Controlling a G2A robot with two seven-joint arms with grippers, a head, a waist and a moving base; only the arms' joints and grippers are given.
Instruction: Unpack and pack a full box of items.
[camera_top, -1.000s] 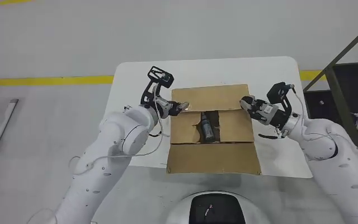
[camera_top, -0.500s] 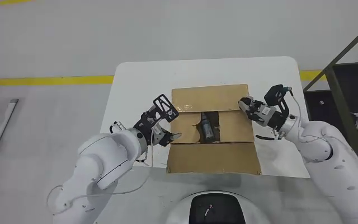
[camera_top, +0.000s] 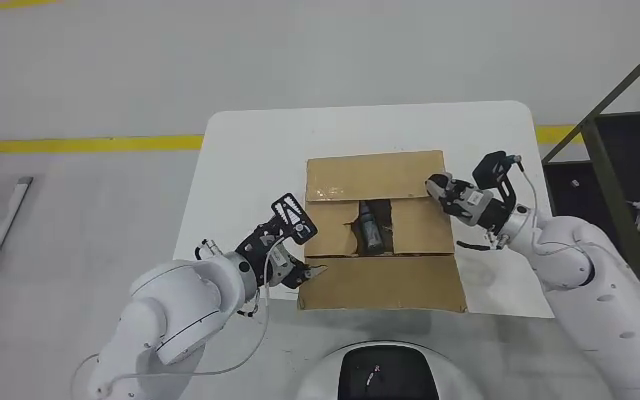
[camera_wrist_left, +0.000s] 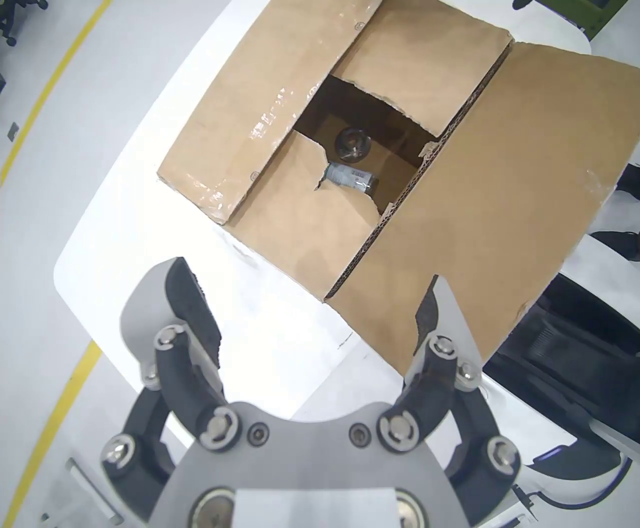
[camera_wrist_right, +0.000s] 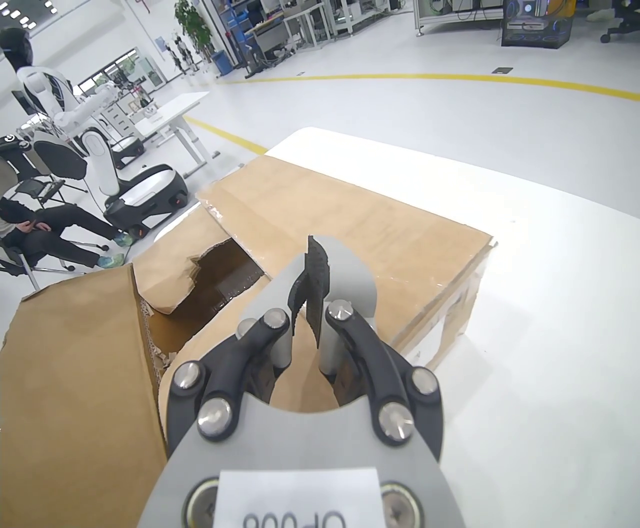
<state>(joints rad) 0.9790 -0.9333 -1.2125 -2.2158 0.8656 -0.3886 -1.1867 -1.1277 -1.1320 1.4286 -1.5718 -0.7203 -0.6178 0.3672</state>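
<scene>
A brown cardboard box (camera_top: 385, 175) stands in the middle of the white table (camera_top: 250, 160), its top flaps folded in with a torn gap between them. Through the gap I see a dark bottle (camera_top: 372, 226) inside. The left wrist view shows the box (camera_wrist_left: 475, 200) with a round dark bottle top (camera_wrist_left: 352, 142) and a grey cylinder (camera_wrist_left: 350, 177) lying beside it. My left gripper (camera_top: 300, 268) is open and empty (camera_wrist_left: 310, 300), just off the box's near left corner. My right gripper (camera_top: 437, 187) is shut (camera_wrist_right: 312, 285), over the right flap of the box (camera_wrist_right: 350, 220).
The box's near flap (camera_top: 385, 285) sticks out flat toward the table's front edge. A dark metal frame (camera_top: 600, 130) stands off the table's right side. Bare tabletop (camera_wrist_right: 550, 300) lies to the left, right and behind the box.
My left arm has swung from the box's far left corner back along its left side to the near left corner. The right gripper has barely shifted.
</scene>
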